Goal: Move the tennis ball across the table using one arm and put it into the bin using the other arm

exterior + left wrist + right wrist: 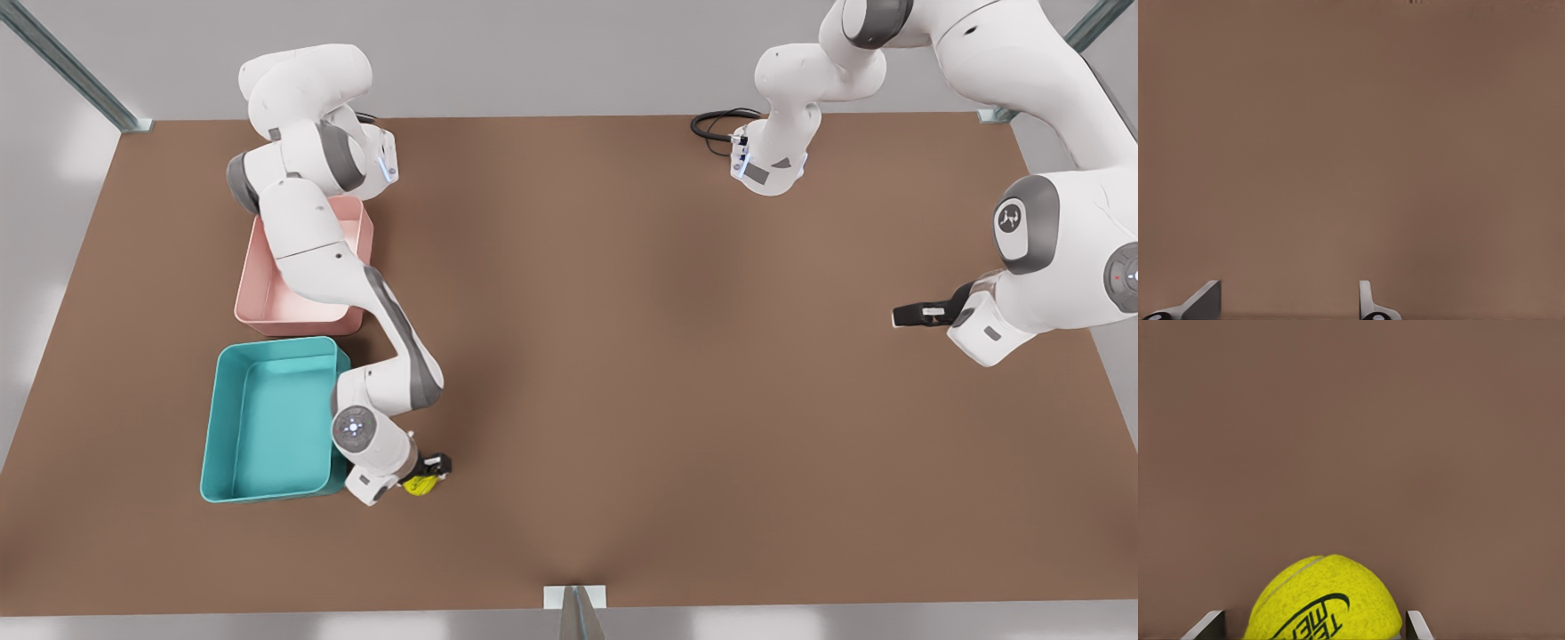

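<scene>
Yellow-green tennis ball [1325, 600] between open fingers of right end effector [430, 474] beside teal bin [222, 427], not binned | left end effector [920, 315] open, idle over counter [622, 356]

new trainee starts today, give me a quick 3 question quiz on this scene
1. True or false: the tennis ball already lies in the teal bin.
2. Which pincer has the ball between its fingers: A the left pincer, B the right pincer?
3. Fill in: behind the teal bin stands a ____ bin.

Key: 1 false, it sits on the table beside the teal bin. 2 B; the left pincer waits open over bare table. 3 pink.
</scene>
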`<state>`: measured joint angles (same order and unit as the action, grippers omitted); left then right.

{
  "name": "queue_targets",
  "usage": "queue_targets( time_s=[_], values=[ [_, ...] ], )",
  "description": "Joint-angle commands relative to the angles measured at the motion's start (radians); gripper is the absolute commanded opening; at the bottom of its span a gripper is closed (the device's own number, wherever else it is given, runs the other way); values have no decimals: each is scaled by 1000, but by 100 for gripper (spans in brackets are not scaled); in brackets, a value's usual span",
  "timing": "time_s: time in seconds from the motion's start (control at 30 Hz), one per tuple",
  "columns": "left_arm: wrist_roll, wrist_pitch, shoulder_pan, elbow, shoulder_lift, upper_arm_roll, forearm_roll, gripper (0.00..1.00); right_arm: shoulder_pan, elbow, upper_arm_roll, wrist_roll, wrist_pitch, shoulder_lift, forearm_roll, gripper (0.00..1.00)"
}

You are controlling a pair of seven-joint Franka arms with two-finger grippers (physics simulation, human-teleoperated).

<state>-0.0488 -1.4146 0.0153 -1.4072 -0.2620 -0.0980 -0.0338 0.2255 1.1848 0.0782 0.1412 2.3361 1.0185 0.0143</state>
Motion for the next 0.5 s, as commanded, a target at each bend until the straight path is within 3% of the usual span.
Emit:
queue_targets(
  time_s=[0.0, 0.47],
  values=[
    [63, -1, 0, 1, 1, 0, 0, 100, 1, -1, 0, -6, 0, -1, -2, 100],
    [55, -15, -8, -10, 1, 0, -15, 100, 26, -10, -12, 3, 17, 28, 33, 100]
  ],
)
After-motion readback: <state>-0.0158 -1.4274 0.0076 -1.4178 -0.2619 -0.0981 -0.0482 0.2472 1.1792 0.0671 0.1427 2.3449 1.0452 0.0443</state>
